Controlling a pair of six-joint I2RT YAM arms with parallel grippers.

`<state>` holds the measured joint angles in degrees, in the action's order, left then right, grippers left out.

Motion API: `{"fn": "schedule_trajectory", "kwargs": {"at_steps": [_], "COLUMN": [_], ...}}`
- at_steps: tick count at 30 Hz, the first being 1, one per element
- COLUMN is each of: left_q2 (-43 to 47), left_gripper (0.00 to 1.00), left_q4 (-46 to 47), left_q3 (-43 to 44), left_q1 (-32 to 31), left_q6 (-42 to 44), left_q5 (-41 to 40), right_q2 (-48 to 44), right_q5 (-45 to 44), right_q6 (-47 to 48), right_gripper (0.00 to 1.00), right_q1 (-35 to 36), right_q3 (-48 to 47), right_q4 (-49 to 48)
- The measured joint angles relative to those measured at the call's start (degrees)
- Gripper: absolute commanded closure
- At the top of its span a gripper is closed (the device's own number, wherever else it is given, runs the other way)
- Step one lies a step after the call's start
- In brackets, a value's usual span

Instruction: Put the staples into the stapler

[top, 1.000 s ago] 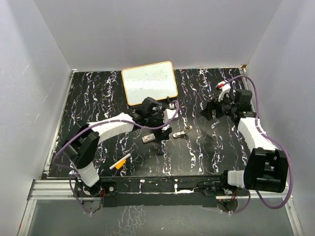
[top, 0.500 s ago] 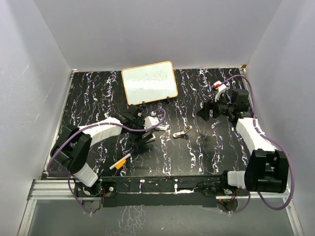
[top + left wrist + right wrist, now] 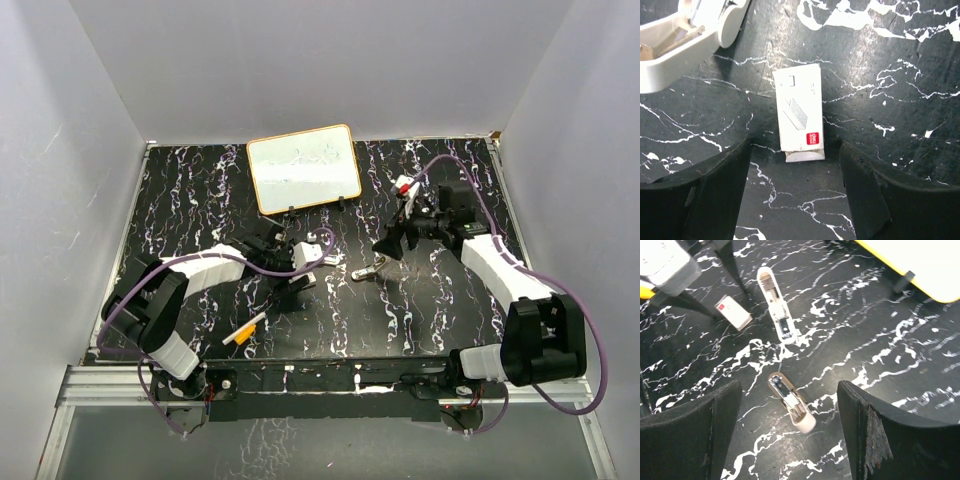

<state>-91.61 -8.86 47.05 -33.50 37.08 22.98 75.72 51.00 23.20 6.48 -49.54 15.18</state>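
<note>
Staples (image 3: 799, 112) lie flat on the bench (image 3: 900, 65), squarely between the fingers (image 3: 715, 185) of the left hand (image 3: 795, 150). That hand stands wide open, with a gap on each side of the pack, and grips nothing yet. A second ago it was up near the whiteboard (image 3: 304, 168). It has swung to the left and dropped over the pack, so I'd say the pick-up is about to happen and only the closing remains. Just beyond the pack the stapler (image 3: 680, 45) lies opened, its spring showing, close enough for a short carry. The right hand (image 3: 789, 387) is open and empty too. It has come in from the far right and now hovers above another opened stapler lying apart from the first, perhaps ready to steady things.
</note>
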Motion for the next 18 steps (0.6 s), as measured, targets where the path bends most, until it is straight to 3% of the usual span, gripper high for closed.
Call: {"fn": "schedule_trajectory", "kwargs": {"at_steps": [8, 13, 18], "left_q2": [-0.28, -0.13, 2.1], "left_gripper": [0.53, 0.6, 0.65], "left_q4": [8.5, 10.38, 7.78], "left_q3": [-2.56, -3.45, -4.85], "left_q1": [0.0, 0.0, 0.28], "left_q6": [-0.63, 1.62, 5.79], "left_q5": [1.73, 2.82, 4.33], "right_q2": [1.46, 5.05, 9.53], "right_q5": [2.62, 3.93, 4.0], "right_q6": [2.23, 1.73, -6.88], "right_gripper": [0.24, 0.32, 0.35], "right_q1": [8.17, 12.57, 16.72], "right_q3": [-0.2, -0.2, 1.64], "right_q4": [-1.42, -4.83, -13.33]}}
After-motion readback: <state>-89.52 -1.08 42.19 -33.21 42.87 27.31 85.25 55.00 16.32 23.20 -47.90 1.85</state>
